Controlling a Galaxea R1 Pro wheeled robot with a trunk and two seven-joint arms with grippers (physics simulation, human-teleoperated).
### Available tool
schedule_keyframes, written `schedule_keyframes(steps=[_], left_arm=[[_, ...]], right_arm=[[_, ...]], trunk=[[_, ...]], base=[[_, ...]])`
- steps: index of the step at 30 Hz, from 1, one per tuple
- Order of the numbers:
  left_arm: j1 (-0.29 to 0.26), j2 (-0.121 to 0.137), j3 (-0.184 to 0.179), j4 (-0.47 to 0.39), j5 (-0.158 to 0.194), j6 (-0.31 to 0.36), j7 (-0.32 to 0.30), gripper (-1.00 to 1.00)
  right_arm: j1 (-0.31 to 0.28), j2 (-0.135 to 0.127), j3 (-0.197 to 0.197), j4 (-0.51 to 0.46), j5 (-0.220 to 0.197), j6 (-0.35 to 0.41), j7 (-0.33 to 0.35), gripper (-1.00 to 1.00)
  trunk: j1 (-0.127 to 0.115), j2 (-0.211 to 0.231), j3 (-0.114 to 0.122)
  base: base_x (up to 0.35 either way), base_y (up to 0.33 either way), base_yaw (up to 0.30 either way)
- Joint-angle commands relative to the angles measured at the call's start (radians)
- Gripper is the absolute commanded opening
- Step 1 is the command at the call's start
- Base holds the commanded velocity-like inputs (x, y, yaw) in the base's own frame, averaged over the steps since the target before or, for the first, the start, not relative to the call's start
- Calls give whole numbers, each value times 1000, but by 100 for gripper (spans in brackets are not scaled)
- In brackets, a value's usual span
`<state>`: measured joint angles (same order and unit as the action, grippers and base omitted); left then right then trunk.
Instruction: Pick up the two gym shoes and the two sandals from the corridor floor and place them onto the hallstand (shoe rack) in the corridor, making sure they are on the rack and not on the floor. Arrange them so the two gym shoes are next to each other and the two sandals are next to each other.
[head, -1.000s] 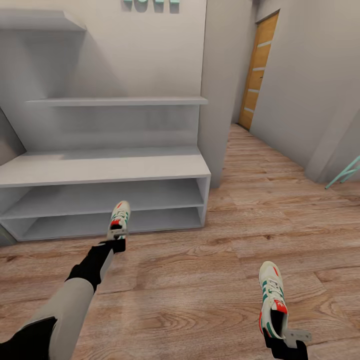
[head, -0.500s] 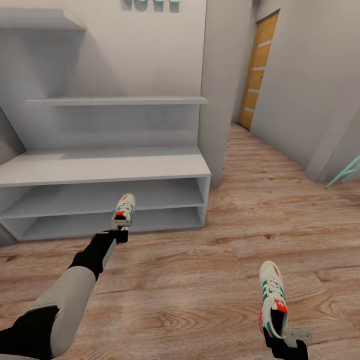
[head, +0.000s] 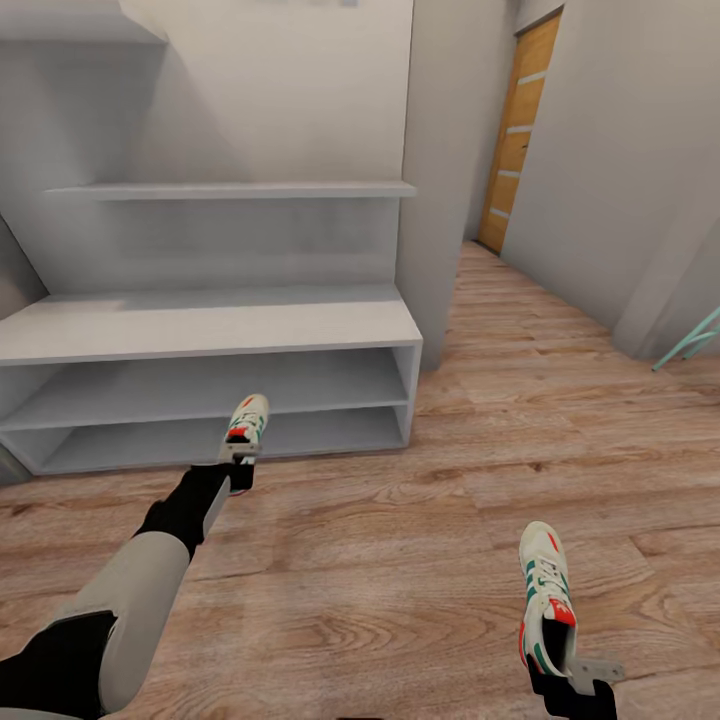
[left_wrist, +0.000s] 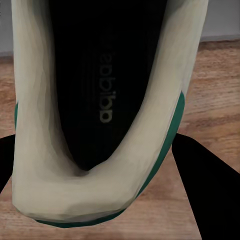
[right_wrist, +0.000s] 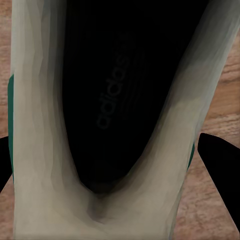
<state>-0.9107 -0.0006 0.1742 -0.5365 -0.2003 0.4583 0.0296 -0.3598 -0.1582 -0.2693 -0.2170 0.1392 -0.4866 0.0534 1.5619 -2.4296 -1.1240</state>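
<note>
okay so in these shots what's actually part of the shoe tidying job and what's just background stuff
Job: left end effector holding one gym shoe; right end effector holding the other gym shoe; hallstand; corridor floor.
Background: wooden door; teal frame.

wooden door — far right | teal frame — right edge

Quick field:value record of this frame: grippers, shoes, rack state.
left gripper: shut on left-hand gym shoe, held at the heel, toe toward the rack
right gripper: shut on right-hand gym shoe, held at the heel, low over the floor
hallstand: bench top and both open tiers bare
left shoe position: in front of the lower tiers, not yet on the rack
corridor floor: wood planks
background: wooden door down the corridor
wrist views: each looks into its shoe's dark opening
</note>
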Motion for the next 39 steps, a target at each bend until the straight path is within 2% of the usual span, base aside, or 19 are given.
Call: schedule_keyframes(steps=[1,5,9,12,30,39], left_arm=[[0,-1,3,-1,-8,5,0,-100],[4,-1,6,1,-7,3,4,-100],[8,-1,7,3,-5,0,7,-100],[7,0,8,3,-4,-1,8,-100],[9,1,8,6,-2,-3,10,-100],[9,1,7,4,-2,-5,10,-100]], right_arm=[[-1,0,-9,1,8,-4,5,-100],[-1,-1,-8,1,8,-4,4,-100],[-1,-22,-8,1,7,-4,4,-100],[-1,-27,-8,1,7,-4,5,-100],[-1,-29,-8,1,7,-4,5,-100],[-1,-29,-9,1,7,-4,5,-100]], trunk=[[0,0,-1],[0,0,-1],[0,0,-1],[0,0,-1],[0,0,-1],[0,0,-1]], base=[[0,0,0],[0,0,0],[27,0,0],[213,0,0],[331,-4,3],[263,-118,207]])
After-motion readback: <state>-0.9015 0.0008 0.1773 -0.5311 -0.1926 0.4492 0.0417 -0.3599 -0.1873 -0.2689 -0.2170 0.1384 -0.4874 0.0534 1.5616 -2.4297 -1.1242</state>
